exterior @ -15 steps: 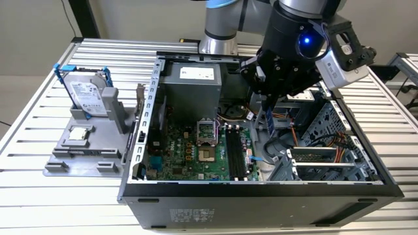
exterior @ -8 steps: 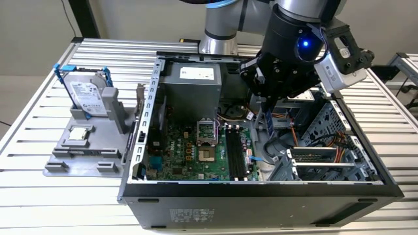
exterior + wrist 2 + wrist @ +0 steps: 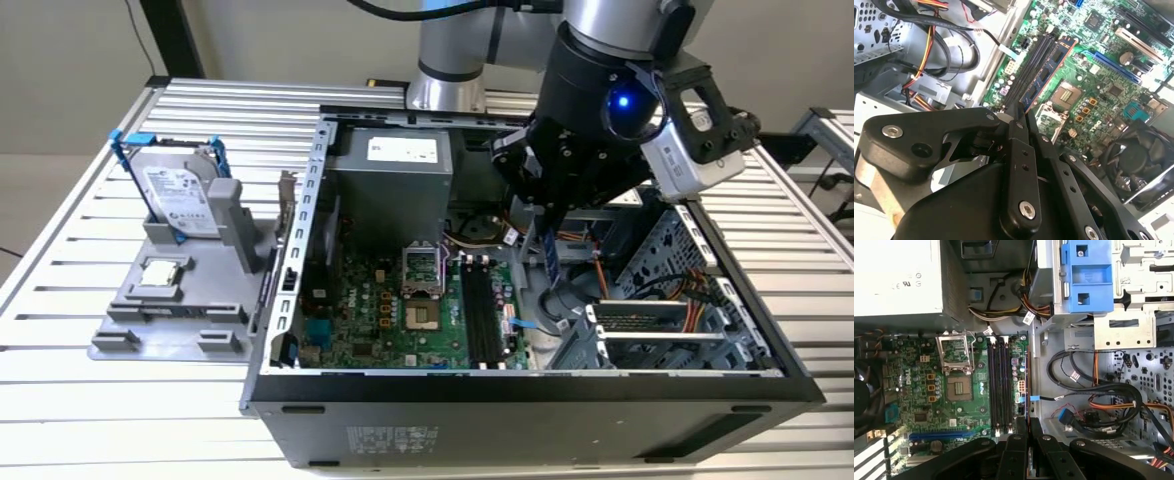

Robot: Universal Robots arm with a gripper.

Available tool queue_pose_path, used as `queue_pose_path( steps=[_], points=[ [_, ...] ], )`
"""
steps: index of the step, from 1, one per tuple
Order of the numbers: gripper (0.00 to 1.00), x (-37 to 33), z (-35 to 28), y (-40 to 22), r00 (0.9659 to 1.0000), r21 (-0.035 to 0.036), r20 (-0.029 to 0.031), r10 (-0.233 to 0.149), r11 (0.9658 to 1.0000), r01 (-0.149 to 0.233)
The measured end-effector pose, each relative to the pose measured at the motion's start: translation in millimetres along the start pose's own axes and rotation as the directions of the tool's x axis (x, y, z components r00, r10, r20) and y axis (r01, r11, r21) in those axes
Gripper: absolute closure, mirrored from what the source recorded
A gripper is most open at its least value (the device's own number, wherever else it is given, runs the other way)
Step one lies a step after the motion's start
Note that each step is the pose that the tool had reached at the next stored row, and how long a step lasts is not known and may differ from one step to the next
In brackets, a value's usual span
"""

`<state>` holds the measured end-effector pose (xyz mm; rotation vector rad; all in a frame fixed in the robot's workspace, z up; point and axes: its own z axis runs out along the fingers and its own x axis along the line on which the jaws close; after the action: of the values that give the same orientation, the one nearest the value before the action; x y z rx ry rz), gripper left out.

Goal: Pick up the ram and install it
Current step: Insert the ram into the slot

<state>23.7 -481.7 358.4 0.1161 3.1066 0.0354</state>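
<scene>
My gripper hangs inside the open computer case, shut on the ram. The ram is a thin blue stick with black chips, and it points down toward the motherboard. In the second wrist view the black fingers meet at the gripper and pinch one end of the ram. There it lies alongside the black memory slots. In the first wrist view the gripper holds the ram edge-on, just beside the slots on the drive-cage side, not in them.
A grey fixture at the exterior view's left carries a silver hard drive in a blue frame and a small square processor chip. Inside the case are the power supply, the empty processor socket, loose cables and the drive cage.
</scene>
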Motion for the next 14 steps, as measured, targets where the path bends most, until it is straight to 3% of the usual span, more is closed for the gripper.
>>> queue_pose_path(
  steps=[14],
  points=[
    [1.00, 0.3, 12.6, -0.3, 1.0000, 0.0013, -0.0002, 0.000, 1.0000, 0.000]
  ],
)
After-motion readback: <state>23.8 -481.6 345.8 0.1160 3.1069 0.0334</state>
